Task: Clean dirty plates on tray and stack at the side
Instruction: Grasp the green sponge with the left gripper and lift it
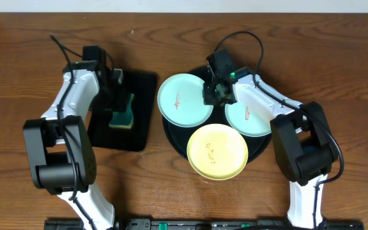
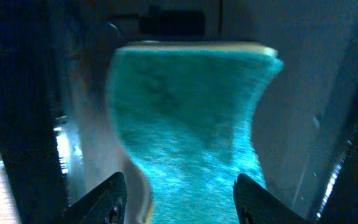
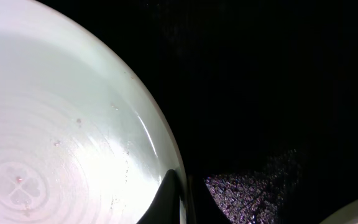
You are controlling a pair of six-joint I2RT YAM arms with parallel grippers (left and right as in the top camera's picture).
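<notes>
Left arm: it reaches over the table (image 1: pixel 18 70) to the far left part of the rectangular tray (image 1: pixel 142 96).
Left gripper (image 1: pixel 119 101): it points down at the sponge (image 1: pixel 121 118); in the left wrist view its fingers (image 2: pixel 112 198) flank the sponge's near end, and I cannot tell whether they press it or stand free.
Sponge: teal with a yellow layer, it lies on the rectangular tray, just left of the round tray (image 1: pixel 173 138).
Left mint plate (image 1: pixel 181 102): it sits on the round tray's left side, its edge reaching out over the rim, with a reddish smudge near its middle.
Right gripper (image 1: pixel 211 96): it is at this plate's right edge; the right wrist view shows a dark finger (image 3: pixel 169 196) lying on the rim, nipped tight onto it.
Yellow plate (image 1: pixel 217 152): nearest me, it is at the round tray's front and overhangs the rim, with faint red marks inside.
Right mint plate (image 1: pixel 251 121): it is on the tray's right side, partly under the right arm, with a small red smear.
</notes>
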